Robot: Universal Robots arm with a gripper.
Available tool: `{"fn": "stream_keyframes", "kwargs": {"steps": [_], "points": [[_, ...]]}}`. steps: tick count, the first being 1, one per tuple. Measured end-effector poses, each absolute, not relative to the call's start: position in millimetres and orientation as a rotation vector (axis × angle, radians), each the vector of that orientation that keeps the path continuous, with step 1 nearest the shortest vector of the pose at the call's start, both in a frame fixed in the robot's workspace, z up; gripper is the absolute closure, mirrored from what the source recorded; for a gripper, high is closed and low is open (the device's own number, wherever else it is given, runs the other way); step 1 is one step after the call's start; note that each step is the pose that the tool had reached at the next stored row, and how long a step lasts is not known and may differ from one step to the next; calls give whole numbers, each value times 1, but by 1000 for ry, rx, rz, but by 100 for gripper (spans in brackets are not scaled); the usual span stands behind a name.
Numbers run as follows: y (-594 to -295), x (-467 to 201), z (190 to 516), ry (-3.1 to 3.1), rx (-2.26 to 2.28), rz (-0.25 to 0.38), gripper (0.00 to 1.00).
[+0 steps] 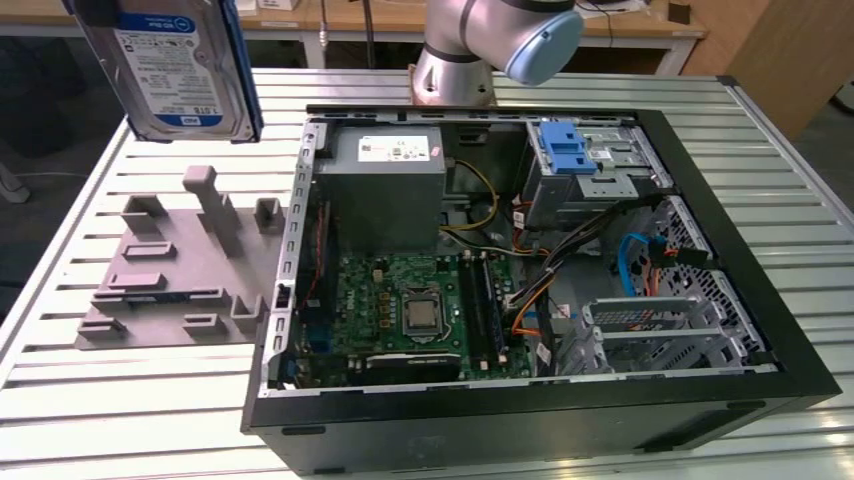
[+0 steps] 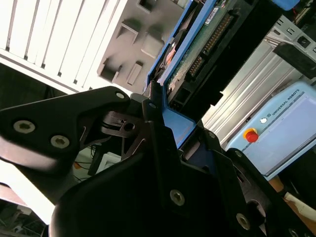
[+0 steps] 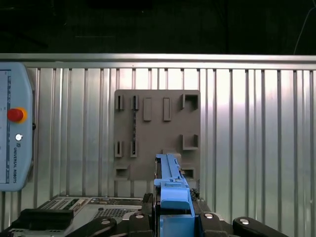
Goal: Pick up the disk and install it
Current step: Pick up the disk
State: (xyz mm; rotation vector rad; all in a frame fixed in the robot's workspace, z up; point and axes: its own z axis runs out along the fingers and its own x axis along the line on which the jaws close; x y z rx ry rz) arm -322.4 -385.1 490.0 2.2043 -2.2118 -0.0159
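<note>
Disk (image 1: pixel 180 65) was up in the air, label facing out, at the upper corner on the exterior view's left. It hung above the slatted table (image 1: pixel 147 400) and the grey fixture (image 1: pixel 167 270), well apart from the open computer case (image 1: pixel 534 410). My gripper (image 2: pixel 170 131) was clamped narrow on the disk's blue bracket (image 3: pixel 173 195), and in both wrist views my black fingers (image 2: pixel 153 116) pressed that plastic from either side. In the second wrist view the drive's green circuit board (image 2: pixel 197 44) ran away from my jaws. Inside the case, the grey metal box (image 1: pixel 387 190) sat just beside the motherboard (image 1: pixel 407 305), and a blue latch (image 1: pixel 567 150) lay on the drive bay. In the first wrist view, a teach pendant (image 3: pixel 15 128) lay near the fixture.
</note>
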Motion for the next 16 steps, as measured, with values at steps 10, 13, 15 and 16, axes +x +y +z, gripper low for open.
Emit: {"fn": "stream_keyframes", "kwargs": {"steps": [10, 13, 15, 16], "points": [[-397, -306, 490, -2207, 2200, -20, 64], [-400, -301, 490, -2206, 2198, -21, 64], [-402, -297, 490, -2205, 2197, -22, 64], [-403, -295, 490, -2205, 2197, -22, 64]]}}
